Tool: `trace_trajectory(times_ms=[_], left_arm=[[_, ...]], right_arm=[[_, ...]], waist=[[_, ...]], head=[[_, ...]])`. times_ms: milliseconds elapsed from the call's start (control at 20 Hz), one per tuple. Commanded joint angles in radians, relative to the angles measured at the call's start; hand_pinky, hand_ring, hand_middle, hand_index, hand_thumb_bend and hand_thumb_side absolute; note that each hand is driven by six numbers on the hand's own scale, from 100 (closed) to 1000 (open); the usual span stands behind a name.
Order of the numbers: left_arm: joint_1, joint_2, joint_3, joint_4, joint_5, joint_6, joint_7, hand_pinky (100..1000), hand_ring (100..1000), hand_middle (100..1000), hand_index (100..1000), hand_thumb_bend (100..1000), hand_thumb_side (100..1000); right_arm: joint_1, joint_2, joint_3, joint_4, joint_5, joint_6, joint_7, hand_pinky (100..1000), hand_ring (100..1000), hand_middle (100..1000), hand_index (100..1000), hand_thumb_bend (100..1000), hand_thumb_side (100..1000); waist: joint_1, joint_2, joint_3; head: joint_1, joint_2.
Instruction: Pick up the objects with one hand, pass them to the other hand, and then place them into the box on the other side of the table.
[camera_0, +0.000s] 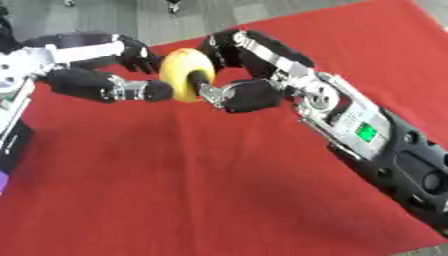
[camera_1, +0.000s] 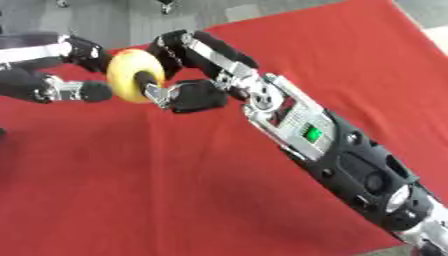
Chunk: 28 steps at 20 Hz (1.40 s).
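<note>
Over the red cloth (camera_0: 201, 190), the right hand (camera_0: 249, 90) reaches in from the lower right, fingers and thumb curled round a round, pale yellow object (camera_0: 185, 74) held above the table, the left hand (camera_0: 105, 75) open at its far side.

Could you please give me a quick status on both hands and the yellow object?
Left hand open beside yellow round object, right hand curled on it, mid-handover above red cloth. Nothing in the way.
</note>
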Motion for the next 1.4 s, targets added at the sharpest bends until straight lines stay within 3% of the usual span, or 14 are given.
trace_trajectory(times_ms=[50,250,500,750,950,1000,1050,1100,1200,1300,1400], left_arm=[[-0.020,0.008,0.007,-0.002,0.020,-0.013,0.007,878,838,770,796,523,817],[-0.024,-0.001,0.003,-0.003,0.058,-0.007,0.012,865,825,753,761,432,778],[-0.024,-0.008,0.004,-0.007,0.085,0.009,0.022,854,813,731,722,244,823],[-0.020,-0.008,0.006,-0.020,0.124,0.025,0.058,834,791,691,675,117,842],[-0.019,-0.008,0.003,-0.028,0.157,0.028,0.085,802,746,621,578,100,715],[-0.019,-0.008,0.003,-0.028,0.165,0.028,0.090,793,725,595,552,100,657],[-0.018,-0.008,0.002,-0.028,0.172,0.028,0.095,784,701,569,523,100,516],[-0.018,-0.008,0.002,-0.026,0.176,0.031,0.100,778,690,557,510,100,443],[-0.018,-0.009,0.001,-0.025,0.180,0.037,0.112,768,673,534,494,100,418],[-0.018,-0.010,-0.001,-0.024,0.181,0.042,0.118,761,659,519,484,100,324],[-0.018,-0.010,-0.001,-0.023,0.182,0.049,0.120,754,649,507,479,100,287]], right_arm=[[-0.020,-0.007,-0.007,-0.012,0.011,-0.006,0.002,667,600,428,587,100,222],[-0.018,-0.009,-0.007,-0.018,0.012,-0.007,0.006,667,600,428,587,100,219],[-0.013,-0.012,-0.007,-0.027,0.018,-0.008,0.010,667,600,428,587,100,215],[-0.010,-0.016,-0.006,-0.034,0.023,-0.008,0.014,668,600,428,587,100,211],[-0.008,-0.016,-0.004,-0.037,0.025,-0.007,0.021,667,600,428,587,100,209],[-0.007,-0.016,-0.004,-0.037,0.026,-0.007,0.022,667,600,428,587,100,210],[-0.007,-0.016,-0.004,-0.038,0.026,-0.007,0.022,666,599,428,587,100,210],[-0.006,-0.015,-0.003,-0.037,0.026,-0.006,0.023,666,600,428,587,100,210],[-0.006,-0.015,-0.002,-0.038,0.027,-0.006,0.024,666,599,428,587,100,207],[-0.006,-0.015,-0.002,-0.038,0.029,-0.007,0.025,667,600,429,588,100,202],[-0.007,-0.015,-0.001,-0.039,0.030,-0.007,0.026,667,600,430,589,100,197]], waist=[[0.010,0.001,0.001],[0.011,0.003,0.001],[0.011,0.004,0.000],[0.010,0.005,0.000],[0.009,0.006,0.000],[0.009,0.006,-0.001],[0.008,0.006,-0.001],[0.008,0.006,-0.001],[0.007,0.006,-0.002],[0.007,0.007,-0.002],[0.006,0.007,-0.002]], head=[[-0.001,-0.014],[-0.002,-0.015],[-0.003,-0.016],[-0.003,-0.019],[-0.005,-0.021],[-0.004,-0.021],[-0.004,-0.022],[-0.003,-0.022],[-0.002,-0.022],[-0.001,-0.022],[-0.001,-0.021]])
